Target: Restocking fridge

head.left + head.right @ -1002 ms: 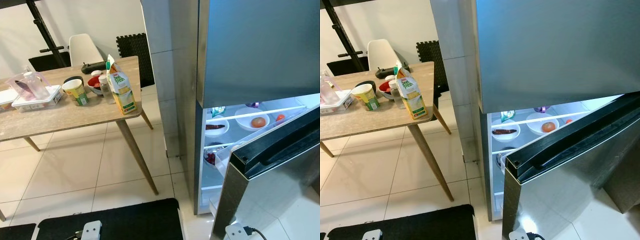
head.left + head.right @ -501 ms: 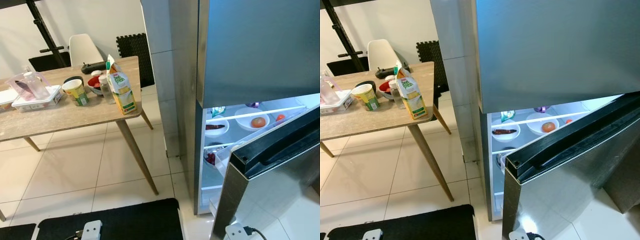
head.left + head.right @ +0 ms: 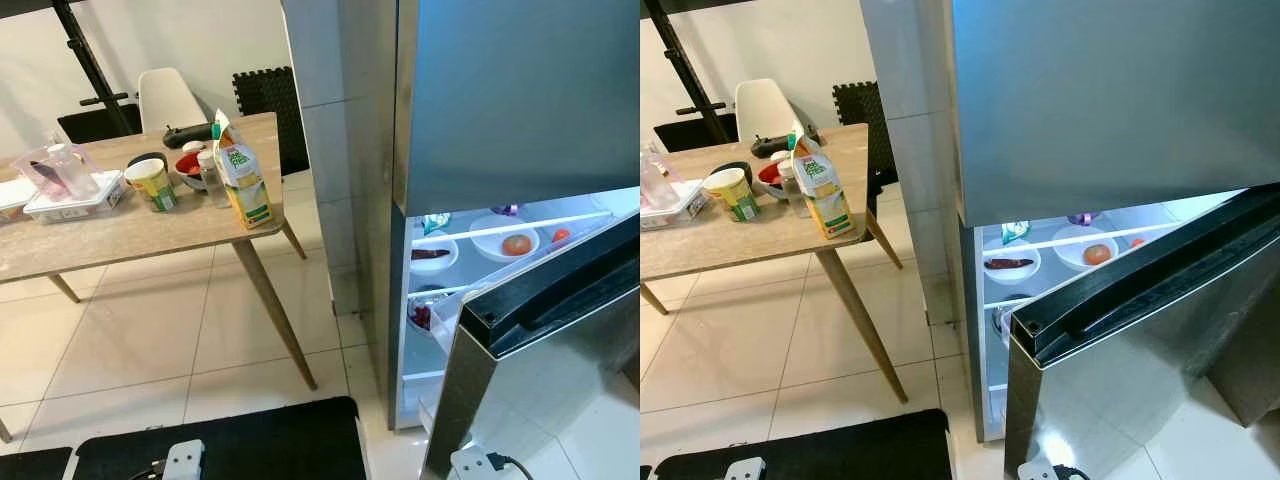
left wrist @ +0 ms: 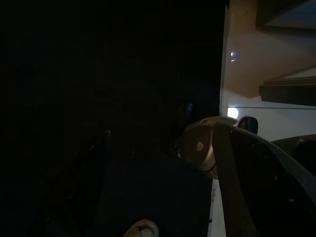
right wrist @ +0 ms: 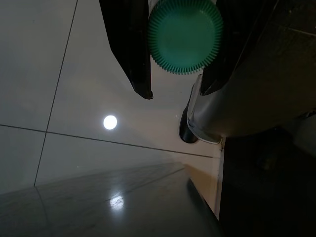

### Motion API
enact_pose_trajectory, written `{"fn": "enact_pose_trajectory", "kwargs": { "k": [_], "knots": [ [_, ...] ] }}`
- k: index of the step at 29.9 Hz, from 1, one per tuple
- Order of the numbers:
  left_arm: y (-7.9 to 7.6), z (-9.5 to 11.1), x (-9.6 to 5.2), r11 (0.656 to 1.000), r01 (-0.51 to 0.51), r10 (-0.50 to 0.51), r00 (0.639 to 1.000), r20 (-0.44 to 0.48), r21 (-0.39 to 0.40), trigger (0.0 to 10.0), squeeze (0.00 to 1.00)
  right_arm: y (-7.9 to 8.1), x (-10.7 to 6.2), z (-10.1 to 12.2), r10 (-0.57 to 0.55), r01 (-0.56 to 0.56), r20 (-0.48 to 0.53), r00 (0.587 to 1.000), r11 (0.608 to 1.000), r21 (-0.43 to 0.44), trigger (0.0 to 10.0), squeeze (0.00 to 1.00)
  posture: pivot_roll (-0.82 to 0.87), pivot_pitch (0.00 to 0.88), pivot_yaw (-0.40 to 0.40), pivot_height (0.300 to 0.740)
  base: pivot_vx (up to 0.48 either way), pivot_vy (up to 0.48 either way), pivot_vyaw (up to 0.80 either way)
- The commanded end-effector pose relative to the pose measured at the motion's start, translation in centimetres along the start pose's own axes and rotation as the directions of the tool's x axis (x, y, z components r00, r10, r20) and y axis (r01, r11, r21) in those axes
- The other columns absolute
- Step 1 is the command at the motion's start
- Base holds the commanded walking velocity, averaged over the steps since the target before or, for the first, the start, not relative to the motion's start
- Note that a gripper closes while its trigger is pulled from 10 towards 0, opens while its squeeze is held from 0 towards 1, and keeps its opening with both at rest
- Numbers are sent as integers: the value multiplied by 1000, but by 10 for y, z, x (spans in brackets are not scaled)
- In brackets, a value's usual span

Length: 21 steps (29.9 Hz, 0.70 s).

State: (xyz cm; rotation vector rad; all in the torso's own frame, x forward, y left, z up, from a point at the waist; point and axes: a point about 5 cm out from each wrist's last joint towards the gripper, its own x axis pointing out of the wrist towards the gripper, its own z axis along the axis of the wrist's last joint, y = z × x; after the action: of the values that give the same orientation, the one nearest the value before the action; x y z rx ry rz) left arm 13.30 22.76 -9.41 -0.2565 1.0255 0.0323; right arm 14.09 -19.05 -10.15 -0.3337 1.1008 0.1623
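The fridge (image 3: 520,100) stands at the right with its lower door (image 3: 540,330) swung open toward me. On the lit top shelf sit a white bowl with a tomato (image 3: 512,242) and a bowl with something dark (image 3: 432,252); a third bowl (image 3: 425,312) sits on the shelf below. My right gripper (image 5: 176,92) hangs low over the tiled floor, shut on a bottle with a green ribbed cap (image 5: 183,35). My left arm hangs idle in deep shade. On the wooden table (image 3: 120,235) at the left stand a juice carton (image 3: 243,172), a paper cup (image 3: 153,184) and a small bottle (image 3: 211,178).
A red bowl (image 3: 188,166) and a clear container (image 3: 72,196) are also on the table. A white chair (image 3: 168,98) stands behind it. A black mat (image 3: 230,440) lies at my feet. Tiled floor separates the table leg from the fridge.
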Motion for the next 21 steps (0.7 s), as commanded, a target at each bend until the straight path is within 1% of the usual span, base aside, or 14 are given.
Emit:
{"fn": "enact_pose_trajectory", "kwargs": {
  "k": [1,21],
  "knots": [
    [2,3,0,1000,-3,3,1000,2,4,10000,0,11,0,-3,40,-40,-16,999,999,-5,10000,0,9,3,107,740,0,0,0],
    [2,2,0,1000,-1,1,1000,0,3,10000,0,12,0,-1,43,-43,-13,999,999,-2,10000,0,9,4,111,740,0,0,0]
  ]
}}
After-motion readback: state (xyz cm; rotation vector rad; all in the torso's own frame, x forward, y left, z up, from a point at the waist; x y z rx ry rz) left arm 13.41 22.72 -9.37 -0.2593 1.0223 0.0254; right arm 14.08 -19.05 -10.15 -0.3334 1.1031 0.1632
